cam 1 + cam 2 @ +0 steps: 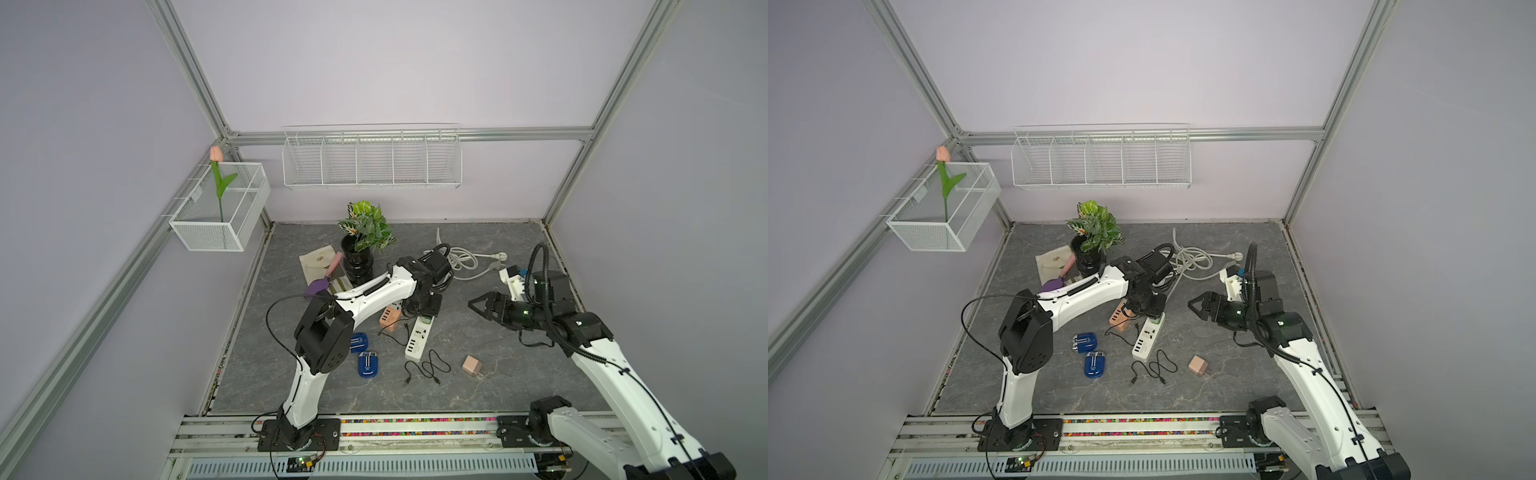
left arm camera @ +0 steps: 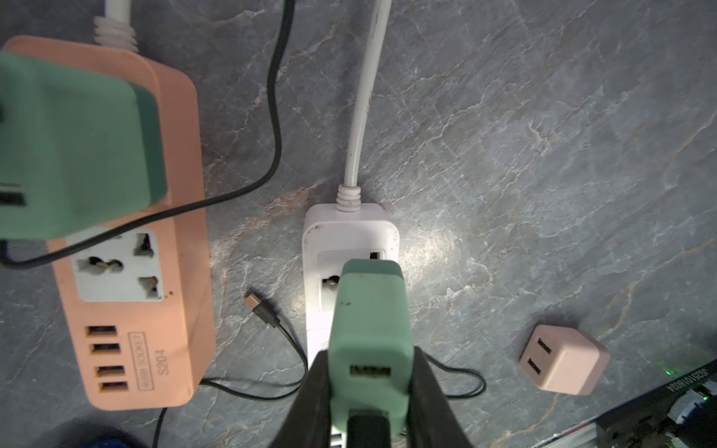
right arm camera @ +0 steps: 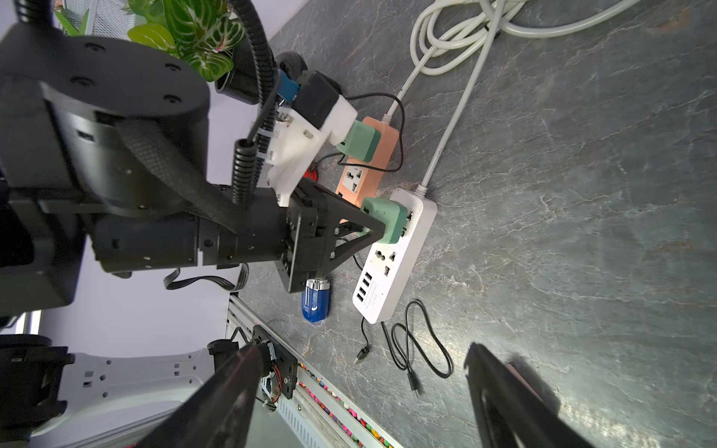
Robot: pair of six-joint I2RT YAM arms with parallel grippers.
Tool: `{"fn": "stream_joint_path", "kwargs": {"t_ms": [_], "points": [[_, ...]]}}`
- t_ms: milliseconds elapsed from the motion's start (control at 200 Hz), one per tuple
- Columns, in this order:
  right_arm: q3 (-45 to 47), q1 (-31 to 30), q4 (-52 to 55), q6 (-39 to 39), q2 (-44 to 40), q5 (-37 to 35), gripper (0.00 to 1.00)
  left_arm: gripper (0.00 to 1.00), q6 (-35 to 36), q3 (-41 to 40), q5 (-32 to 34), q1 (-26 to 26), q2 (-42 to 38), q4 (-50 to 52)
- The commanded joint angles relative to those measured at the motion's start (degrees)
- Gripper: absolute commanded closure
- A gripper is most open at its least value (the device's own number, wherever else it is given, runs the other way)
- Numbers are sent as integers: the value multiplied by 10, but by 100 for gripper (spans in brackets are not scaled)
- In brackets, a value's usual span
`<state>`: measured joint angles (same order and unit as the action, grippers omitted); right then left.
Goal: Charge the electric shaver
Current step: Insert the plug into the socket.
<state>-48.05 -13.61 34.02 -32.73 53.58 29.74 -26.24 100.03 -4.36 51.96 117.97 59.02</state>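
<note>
On the table (image 1: pixel 519 374), near its middle, a white strip (image 1: pixel 417 340), lengthwise near to far, cord at the far end. At its far socket, a green adapter (image 2: pixel 368 310), clamped from 2 sides by the left gripper (image 2: pixel 368 360); prongs hidden, so no telling how deep in the socket. Adapter's USB port in plain sight in the left wrist view.

Just left of the white strip, an orange strip (image 1: pixel 389 318), with a 2nd adapter (image 2: pixel 73 143) on its far socket and a black cable (image 2: pixel 271 116) draped across it. A loose cable plug (image 2: pixel 256 301) flat on the table between the 2 strips.

Left of the strips and nearer: 2 blue shavers side by side, far shaver (image 1: pixel 358 343) and near shaver (image 1: pixel 368 364), flat on the table beside the left arm's elbow, clear of both grippers.

By the white strip's near end, a 2nd cable (image 1: pixel 428 368) in loose loops, both plugs free. Right of it, a pink charger cube (image 1: pixel 472 365).

Right gripper (image 1: pixel 473 302) spread wide, holding nothing, above the table right of the strips, well apart from them, aimed left.
</note>
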Motion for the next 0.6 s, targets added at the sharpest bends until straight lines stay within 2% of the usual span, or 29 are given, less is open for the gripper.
{"fn": "stream_joint_path", "kwargs": {"t_ms": [0,295,595], "points": [[3,-1,-10,-1,-6,-4,15,100,-3,10,3,5,17,24],[-1,-1,-7,-3,-8,-5,15,100,-12,44,22,6,46,36],[1,-1,-1,-4,-18,-13,15,100,-14,168,76,31,134,140]]}}
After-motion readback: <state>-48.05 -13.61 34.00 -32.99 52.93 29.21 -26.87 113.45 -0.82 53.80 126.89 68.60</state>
